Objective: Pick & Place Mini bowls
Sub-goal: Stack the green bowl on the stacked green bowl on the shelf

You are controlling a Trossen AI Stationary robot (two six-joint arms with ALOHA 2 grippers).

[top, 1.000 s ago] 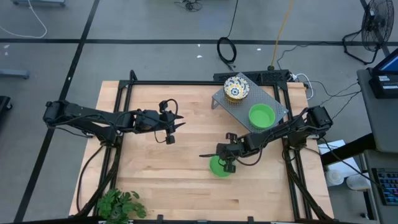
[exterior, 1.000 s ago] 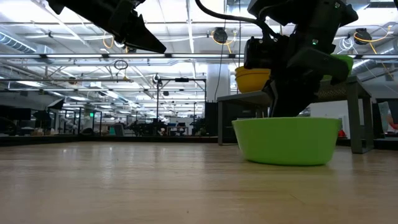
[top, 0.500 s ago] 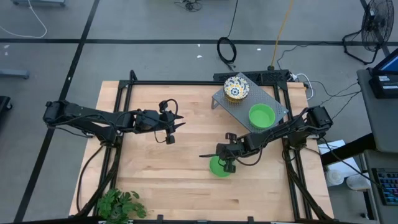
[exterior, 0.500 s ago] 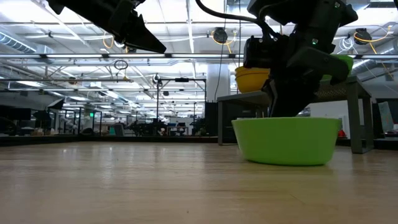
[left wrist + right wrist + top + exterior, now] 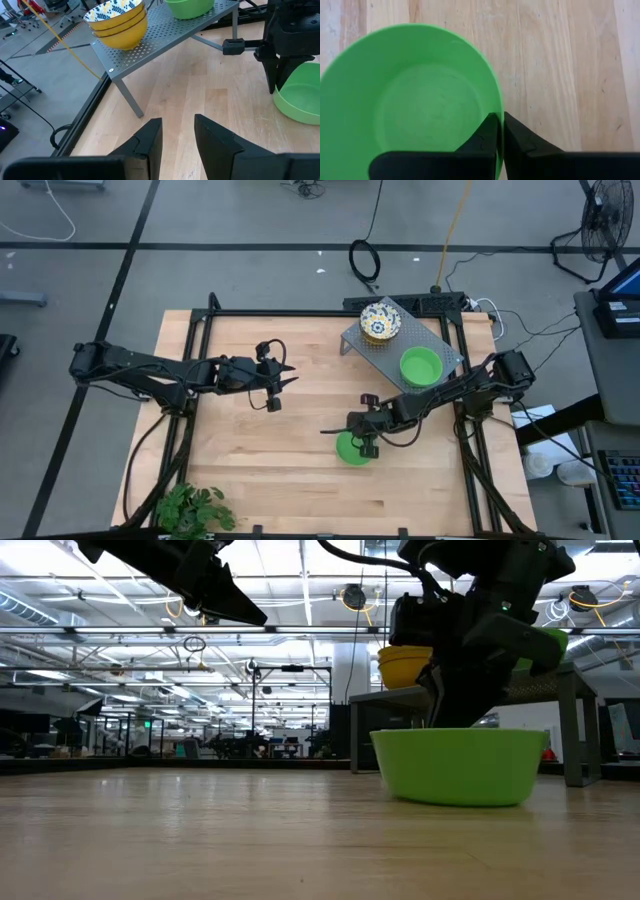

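Observation:
A plain green mini bowl stands with its base on the wooden table right of centre, also seen in the low view. My right gripper is shut on its rim. My left gripper hangs above the table's left-centre, open, with nothing between its fingers. A stack of yellow bowls with a floral inside and another green bowl sit on the grey perforated rack at the far right. My right gripper pinches the green bowl's rim with one finger inside the bowl and one outside. The fingers slant down from the table's right side. The bowl stays upright, its base on the table.
The rack stands on legs just beyond the held bowl. A black frame runs around the tabletop. A green plant sits at the near left corner. Bare wood lies between the two arms.

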